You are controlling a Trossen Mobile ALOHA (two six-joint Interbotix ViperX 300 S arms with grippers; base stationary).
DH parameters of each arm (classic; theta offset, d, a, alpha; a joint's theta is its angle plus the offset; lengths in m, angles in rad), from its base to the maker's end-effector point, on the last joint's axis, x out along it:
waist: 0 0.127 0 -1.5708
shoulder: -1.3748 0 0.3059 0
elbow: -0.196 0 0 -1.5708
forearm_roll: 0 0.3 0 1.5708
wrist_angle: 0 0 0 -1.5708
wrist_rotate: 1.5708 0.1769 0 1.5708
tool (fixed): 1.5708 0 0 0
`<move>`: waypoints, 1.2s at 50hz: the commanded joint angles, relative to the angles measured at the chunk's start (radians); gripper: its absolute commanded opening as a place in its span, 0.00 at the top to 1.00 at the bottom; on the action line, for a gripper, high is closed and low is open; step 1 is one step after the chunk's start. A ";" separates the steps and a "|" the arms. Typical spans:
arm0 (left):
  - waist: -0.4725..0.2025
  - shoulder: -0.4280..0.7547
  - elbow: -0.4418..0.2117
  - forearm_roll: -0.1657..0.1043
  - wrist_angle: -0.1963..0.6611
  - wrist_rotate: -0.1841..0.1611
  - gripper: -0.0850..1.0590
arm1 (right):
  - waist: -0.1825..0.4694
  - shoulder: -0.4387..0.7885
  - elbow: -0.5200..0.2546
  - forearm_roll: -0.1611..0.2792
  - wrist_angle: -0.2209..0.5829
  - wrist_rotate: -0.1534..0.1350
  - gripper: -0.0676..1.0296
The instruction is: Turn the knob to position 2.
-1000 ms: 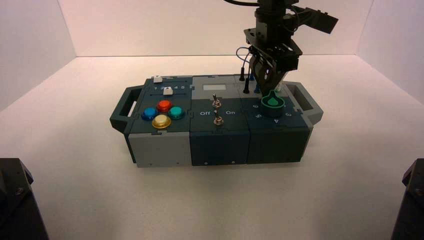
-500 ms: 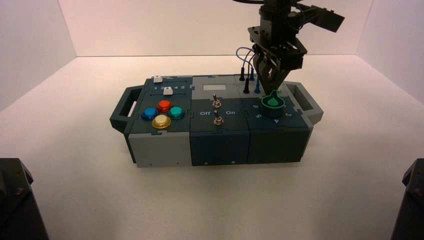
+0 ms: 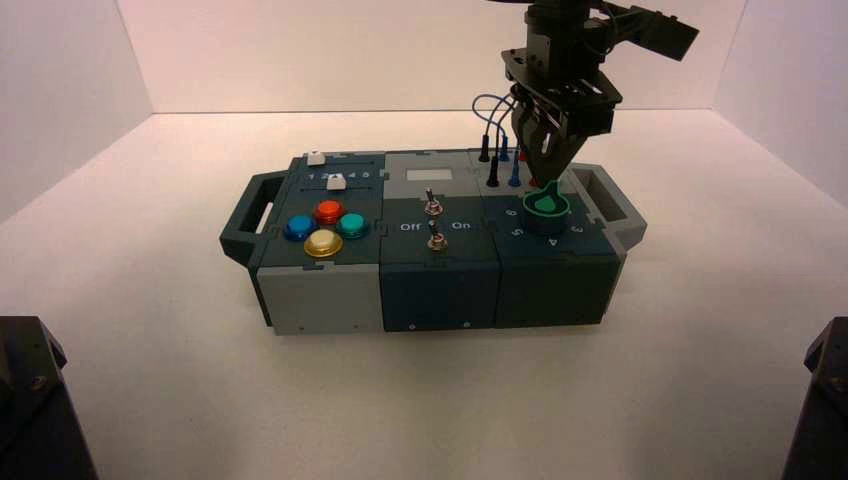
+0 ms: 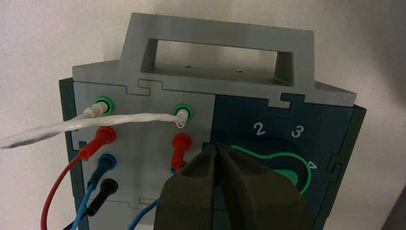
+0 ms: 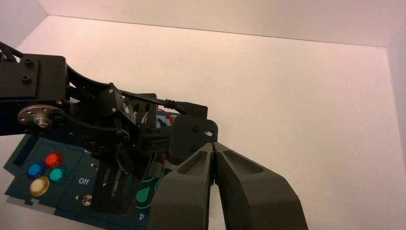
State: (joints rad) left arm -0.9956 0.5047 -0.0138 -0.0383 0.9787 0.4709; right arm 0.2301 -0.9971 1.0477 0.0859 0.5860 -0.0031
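Has shifted slightly toward 3 o'clock since the earlier frame with the left pincer [image 3: 547, 184], reaching in from 12 o'clock. Can be found on the box at about 4 o'clock from its middle: the green knob [image 3: 546, 204], seated as before. Clenched at the left pincer, tips right by the pointed lobe; cannot tell whether touching it. Shows, around the knob, white numerals [image 4: 278, 130] "2", "3" and "4" in the left wrist view.

Next outward, toward 12 o'clock from the knob: red, blue and black plugs [image 3: 493, 174] with wires [image 3: 489, 97], plus white leads [image 4: 124, 120] in green-ringed sockets [image 4: 183, 112]. To 9 o'clock of the knob, two metal switches [image 3: 436, 240], near the box's middle. Farther toward 9 o'clock, red, blue, teal and yellow buttons [image 3: 323, 242], with white sliders [image 3: 336, 182] just beyond toward 12 o'clock. At the 3 and 9 o'clock ends, handles [image 3: 612, 205]. Sits on a pale worktop [image 3: 420, 400], the box [image 3: 440, 295]. Idle, clenched on nothing visible, apart from the box on the robot's right: the right pincer [image 5: 213, 145].
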 commanded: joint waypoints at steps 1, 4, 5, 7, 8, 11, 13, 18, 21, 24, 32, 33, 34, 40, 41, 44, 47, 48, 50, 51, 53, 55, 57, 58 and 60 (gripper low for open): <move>-0.028 -0.017 -0.021 -0.005 0.008 0.006 0.95 | -0.005 0.003 -0.014 0.003 -0.008 0.002 0.96; -0.031 -0.015 -0.021 -0.005 0.009 0.006 0.95 | -0.005 0.003 -0.014 0.003 -0.008 0.002 0.96; -0.031 -0.017 -0.021 -0.005 0.011 0.006 0.95 | -0.005 0.003 -0.014 0.003 -0.008 0.002 0.96; -0.032 -0.014 -0.021 -0.005 0.012 0.006 0.95 | -0.005 0.003 -0.014 0.003 -0.008 0.002 0.96; -0.034 -0.012 -0.021 -0.005 0.012 0.006 0.95 | -0.005 0.003 -0.014 0.003 -0.008 0.002 0.96; -0.035 -0.012 -0.021 -0.005 0.014 0.006 0.95 | -0.005 0.003 -0.014 0.005 -0.008 0.002 0.96; -0.037 -0.012 -0.021 -0.005 0.017 0.005 0.95 | -0.005 0.003 -0.014 0.003 -0.008 0.002 0.96; -0.037 -0.011 -0.021 -0.005 0.021 0.005 0.95 | -0.005 0.003 -0.012 0.003 -0.008 0.002 0.96; -0.040 -0.009 -0.023 -0.005 0.025 0.006 0.95 | -0.005 0.003 -0.014 0.003 -0.008 0.002 0.96; -0.043 -0.011 -0.023 -0.005 0.026 0.006 0.95 | -0.005 0.003 -0.014 0.003 -0.008 0.002 0.96; -0.043 -0.006 -0.023 -0.005 0.026 0.006 0.95 | -0.005 0.003 -0.014 0.003 -0.008 0.002 0.96; -0.043 -0.006 -0.023 -0.005 0.026 0.005 0.95 | -0.006 0.003 -0.012 0.003 -0.008 0.002 0.96; -0.043 -0.006 -0.023 -0.005 0.026 0.005 0.95 | -0.005 0.003 -0.014 0.003 -0.008 0.000 0.96; -0.043 -0.005 -0.025 -0.003 0.026 0.006 0.95 | -0.005 0.003 -0.014 0.003 -0.008 0.000 0.96; -0.043 -0.005 -0.025 -0.003 0.026 0.008 0.95 | -0.005 0.003 -0.012 0.003 -0.008 0.000 0.96; -0.043 -0.003 -0.026 0.002 0.026 0.006 0.95 | -0.005 0.003 -0.014 0.003 -0.008 0.000 0.96; -0.043 -0.005 -0.029 0.005 0.023 0.006 0.95 | -0.005 0.003 -0.014 0.003 -0.008 0.000 0.96; -0.041 -0.005 -0.029 0.008 0.020 0.006 0.95 | -0.005 0.003 -0.012 0.003 -0.008 0.000 0.96; -0.037 -0.006 -0.031 0.012 0.018 0.006 0.95 | -0.005 0.003 -0.014 0.003 -0.008 0.000 0.96; -0.035 -0.008 -0.032 0.017 0.017 0.006 0.95 | -0.006 0.003 -0.014 0.003 -0.008 0.000 0.96; -0.026 -0.009 -0.038 0.021 0.018 0.006 0.95 | -0.005 0.002 -0.014 0.003 -0.008 0.000 0.96; -0.018 -0.009 -0.041 0.025 0.023 0.006 0.95 | -0.005 0.002 -0.014 0.003 -0.008 0.000 0.96; -0.009 -0.014 -0.041 0.025 0.028 0.005 0.95 | -0.005 0.002 -0.012 0.003 -0.008 0.000 0.96; -0.006 -0.015 -0.041 0.025 0.028 0.005 0.95 | -0.005 0.003 -0.012 0.003 -0.008 0.000 0.96; 0.003 -0.023 -0.040 0.025 0.031 0.003 0.95 | -0.005 0.002 -0.012 0.003 -0.008 0.000 0.96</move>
State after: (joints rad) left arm -1.0155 0.5185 -0.0245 -0.0184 1.0078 0.4709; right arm 0.2301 -0.9986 1.0477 0.0859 0.5860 -0.0046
